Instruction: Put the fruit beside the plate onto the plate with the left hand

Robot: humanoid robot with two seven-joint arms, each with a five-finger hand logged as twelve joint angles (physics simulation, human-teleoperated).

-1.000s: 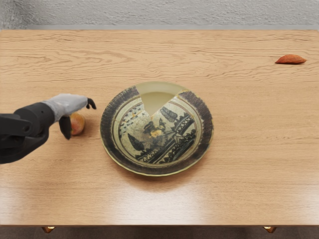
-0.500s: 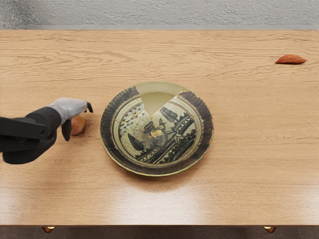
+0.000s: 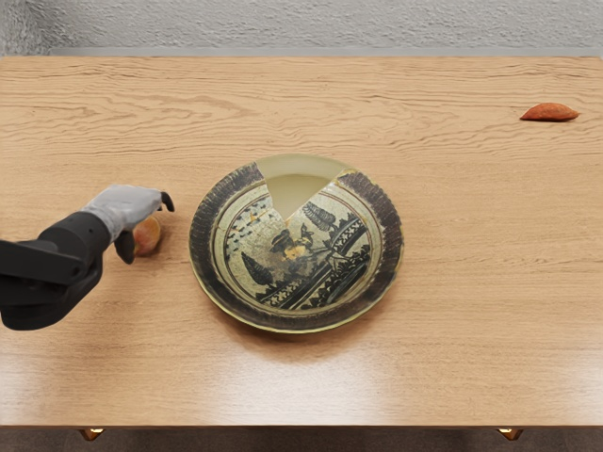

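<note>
Now the left hand sits at the left of the frame, just over the small round fruit. The fruit lies on the table, just left of the plate, near its rim but not on it. The thumb hangs down on the fruit's left side. The fingers reach past its upper right, so the fruit sits in the gap between them. They look apart, not squeezed on it yet. The fruit looks round, with no longer side. Next, I think, the hand must close, lift, and go right.
</note>
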